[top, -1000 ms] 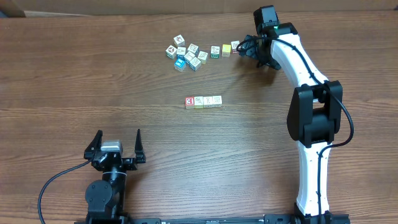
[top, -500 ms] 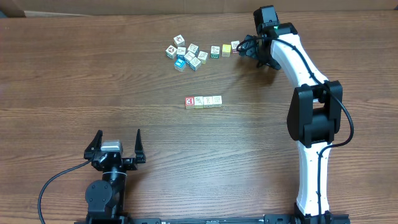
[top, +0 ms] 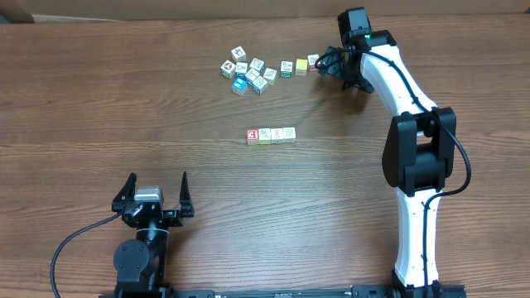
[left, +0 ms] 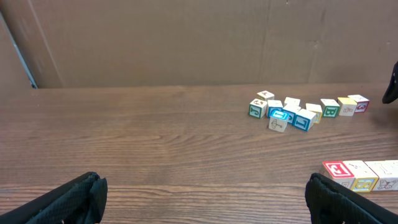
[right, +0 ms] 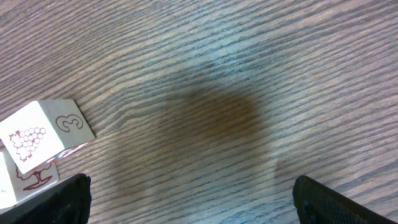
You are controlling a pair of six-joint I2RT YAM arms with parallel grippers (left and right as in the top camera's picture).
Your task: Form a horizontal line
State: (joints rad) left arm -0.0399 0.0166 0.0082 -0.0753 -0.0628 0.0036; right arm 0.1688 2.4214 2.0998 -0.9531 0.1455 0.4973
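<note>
The horizontal line (top: pixel 271 135), a straight row of four tiny wooden alphabet cubes, has one red-faced cube with a white mark at its left end in the overhead view and three pale cream cubes, all touching side to side. You find it near the middle of the brown wooden table (top: pixel 124 99), well apart from both arms. Your left gripper (top: pixel 157 178) sits at the near edge with its fingers spread wide and nothing between them; from its wrist view the row lies ahead and to the right, cut by the frame edge. Your right gripper (top: pixel 325 68) is also spread wide and empty, at the far side beside the irregular bunch of white, yellow and blue cubes (top: pixel 252 73). The row's long axis runs left to right.
</note>
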